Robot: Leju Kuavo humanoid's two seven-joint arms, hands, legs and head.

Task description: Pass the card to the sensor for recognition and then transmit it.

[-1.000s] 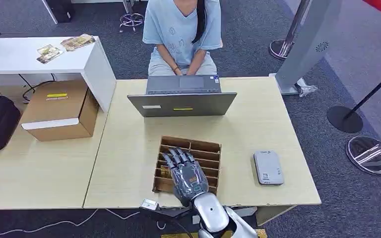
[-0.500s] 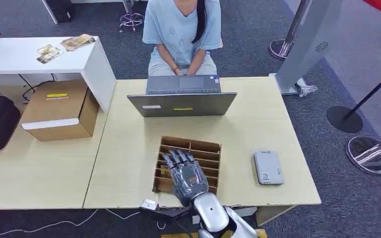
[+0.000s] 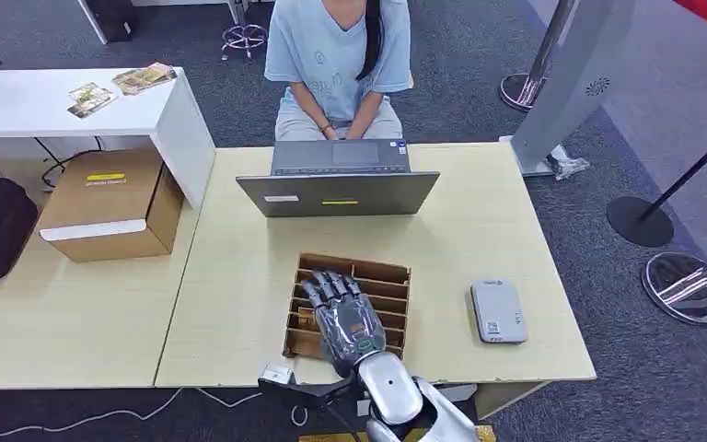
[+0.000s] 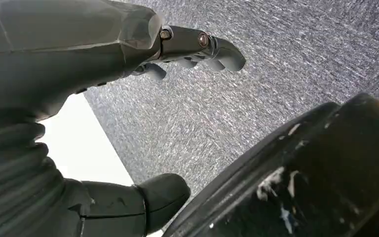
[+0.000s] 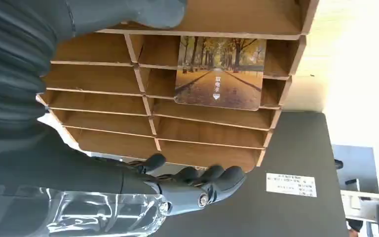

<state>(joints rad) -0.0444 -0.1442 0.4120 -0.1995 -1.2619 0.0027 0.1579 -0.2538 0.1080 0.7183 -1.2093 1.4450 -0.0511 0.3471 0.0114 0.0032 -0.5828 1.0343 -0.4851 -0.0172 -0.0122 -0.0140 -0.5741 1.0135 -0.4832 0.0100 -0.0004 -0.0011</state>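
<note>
The robot's right hand (image 3: 345, 313) hovers over the cardboard slot rack (image 3: 382, 276) on the pale wooden table (image 3: 239, 276), having edged slightly forward and toward 11 o'clock across the rack in the past second, with its fingers now reaching a little farther over the dividers. The hand is empty, fingers spread and lightly curved, and in the right wrist view they (image 5: 212, 180) hang apart from the rack's far rim with nothing between them. The card (image 5: 220, 72), printed with an autumn avenue, stands in one of the rack's compartments, untouched; in the head view it shows just left of the hand. The small advance suggests the reach is still being lined up, so the pick itself appears yet to begin and the task is at an early stage. The grey sensor (image 3: 498, 311) lies flat on the table at about 3 o'clock from the rack, well apart from it, and a person (image 3: 336, 55) sits behind an open laptop (image 3: 339, 180) at 12 o'clock, the likely receiver of the card after scanning. The left hand (image 4: 128, 54) hangs over grey carpet, fingers loosely curved, holding nothing. A cardboard box (image 3: 110, 204) rests on the adjoining table at 10 o'clock.
</note>
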